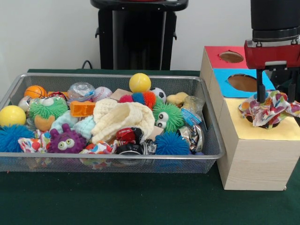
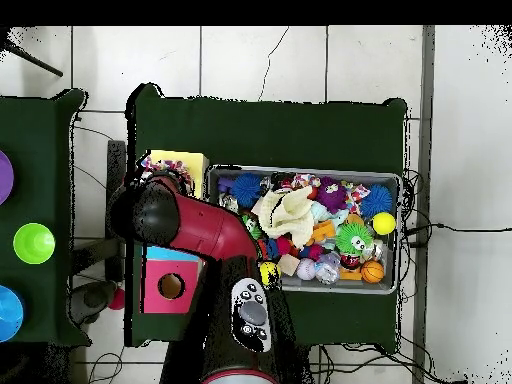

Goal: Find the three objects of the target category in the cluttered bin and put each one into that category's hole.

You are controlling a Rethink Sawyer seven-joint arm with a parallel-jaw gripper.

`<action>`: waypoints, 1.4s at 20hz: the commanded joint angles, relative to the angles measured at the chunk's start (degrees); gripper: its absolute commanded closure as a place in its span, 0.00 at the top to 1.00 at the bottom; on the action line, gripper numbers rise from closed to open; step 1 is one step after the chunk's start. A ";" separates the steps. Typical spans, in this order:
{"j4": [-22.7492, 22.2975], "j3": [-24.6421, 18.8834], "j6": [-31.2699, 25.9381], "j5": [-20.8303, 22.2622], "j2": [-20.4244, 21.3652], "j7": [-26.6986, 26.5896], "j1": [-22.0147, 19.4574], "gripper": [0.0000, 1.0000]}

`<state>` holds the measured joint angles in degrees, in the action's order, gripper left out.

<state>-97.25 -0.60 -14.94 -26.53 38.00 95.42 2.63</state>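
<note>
Gripper [image 1: 260, 99] above hole [image 1: 262, 123]; fingers [image 1: 259, 91] open, printed cloth [image 1: 270, 108] draped over yellow top. Bin [image 1: 112, 161] cluttered.

Red and black arm [image 2: 200, 232], grey button panel [image 2: 250, 313].

no legible text, label, brand name, number or sign found in either view. a small red and black item [image 1: 127, 136] near the front of the bin [image 1: 112, 161] carries pale markings, too small to read. a blue and white packet [image 1: 190, 117] at the bin's right side shows print that cannot be made out. the arm's button panel [image 2: 250, 313] in the overhead view bears no readable characters. the box tops [image 1: 220, 49] are plain colour, unmarked.
</note>
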 commanded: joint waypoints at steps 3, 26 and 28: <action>-0.89 -0.04 -6.95 -0.46 -1.14 11.89 -1.10 1.00; 4.79 5.55 -29.94 3.44 6.41 12.00 -2.96 1.00; 2.94 4.56 -27.37 1.60 6.89 12.73 -3.23 1.00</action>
<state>-93.32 5.13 -42.02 -23.30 44.54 95.42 1.28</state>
